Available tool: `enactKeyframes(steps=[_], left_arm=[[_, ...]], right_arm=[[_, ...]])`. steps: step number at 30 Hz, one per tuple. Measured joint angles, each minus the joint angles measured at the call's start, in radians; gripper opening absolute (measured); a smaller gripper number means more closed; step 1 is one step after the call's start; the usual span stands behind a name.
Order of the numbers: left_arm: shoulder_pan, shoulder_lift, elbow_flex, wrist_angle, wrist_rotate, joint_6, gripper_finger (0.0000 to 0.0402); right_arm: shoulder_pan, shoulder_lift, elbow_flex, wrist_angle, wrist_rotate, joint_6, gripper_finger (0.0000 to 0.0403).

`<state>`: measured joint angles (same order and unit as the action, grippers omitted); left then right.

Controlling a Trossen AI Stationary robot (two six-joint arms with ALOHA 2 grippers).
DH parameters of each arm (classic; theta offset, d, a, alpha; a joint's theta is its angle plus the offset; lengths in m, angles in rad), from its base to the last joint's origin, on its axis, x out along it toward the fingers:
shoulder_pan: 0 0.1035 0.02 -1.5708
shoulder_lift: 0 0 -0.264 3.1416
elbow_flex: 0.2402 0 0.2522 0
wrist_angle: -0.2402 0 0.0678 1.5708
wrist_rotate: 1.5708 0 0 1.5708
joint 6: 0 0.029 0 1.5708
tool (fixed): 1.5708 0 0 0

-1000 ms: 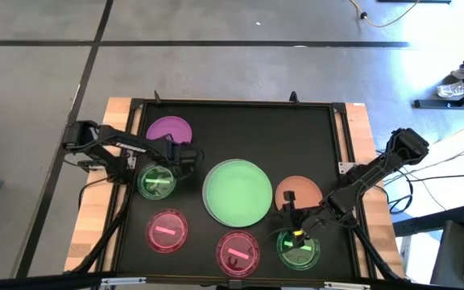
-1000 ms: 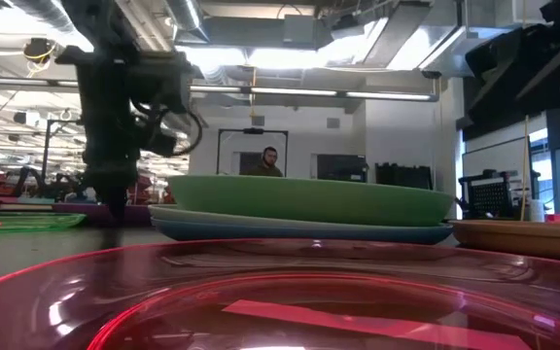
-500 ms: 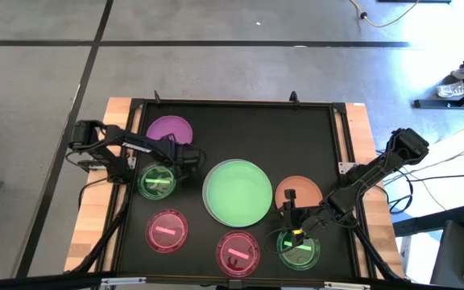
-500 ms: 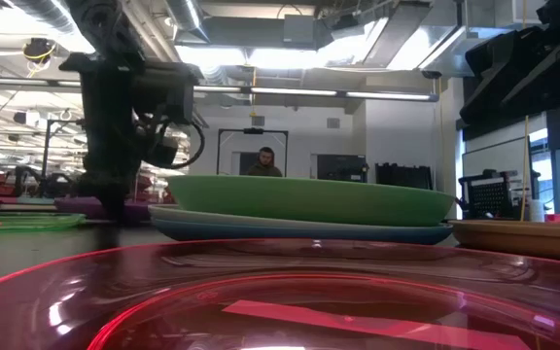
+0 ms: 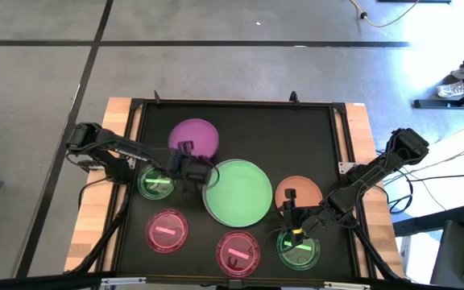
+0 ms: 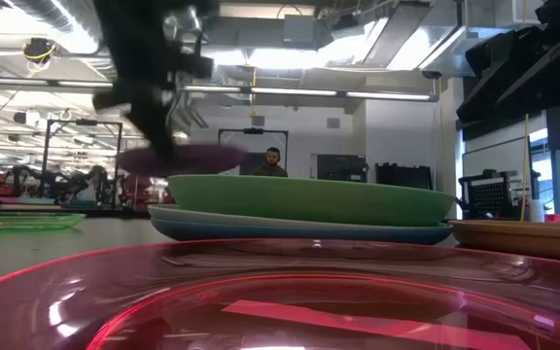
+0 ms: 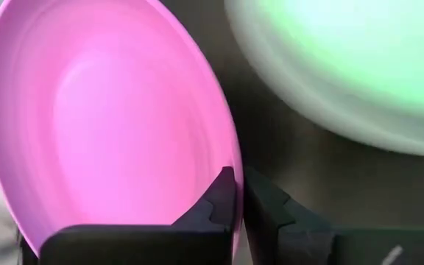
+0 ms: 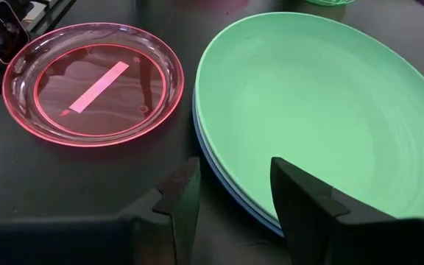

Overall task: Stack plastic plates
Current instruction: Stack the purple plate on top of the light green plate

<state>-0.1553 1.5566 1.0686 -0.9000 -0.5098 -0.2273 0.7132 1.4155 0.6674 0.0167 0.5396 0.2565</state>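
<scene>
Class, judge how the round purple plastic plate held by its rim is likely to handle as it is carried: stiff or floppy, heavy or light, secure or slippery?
The round purple plastic plate probably stays stiff: pinched at one edge by the left end effector, it shows no sag. It seems light, since a thin rim pinch holds it above the table. It may slip or swing, as the smooth rim is gripped at one spot only.

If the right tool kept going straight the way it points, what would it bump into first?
Probably the rim of the big green plate on the stack, right ahead of the open right tool; the exact height is hard to judge.
</scene>
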Motion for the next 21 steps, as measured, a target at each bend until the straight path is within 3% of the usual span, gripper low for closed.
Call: enactKeyframes(steps=[7,13,21], left_arm=[[-0.152,-0.001,0.106,0.122,0.045,0.055,0.0011],[-0.234,0.004,0.107,0.356,0.169,0.125,0.0011],[-0.268,0.018,0.043,0.586,0.215,0.189,0.0011]], right_arm=[[0.000,0.000,0.000,-0.005,0.000,0.000,0.0154],[0.000,0.000,0.000,-0.005,0.000,0.006,0.0154],[0.000,0.000,0.000,-0.006,0.010,0.021,0.0154]])
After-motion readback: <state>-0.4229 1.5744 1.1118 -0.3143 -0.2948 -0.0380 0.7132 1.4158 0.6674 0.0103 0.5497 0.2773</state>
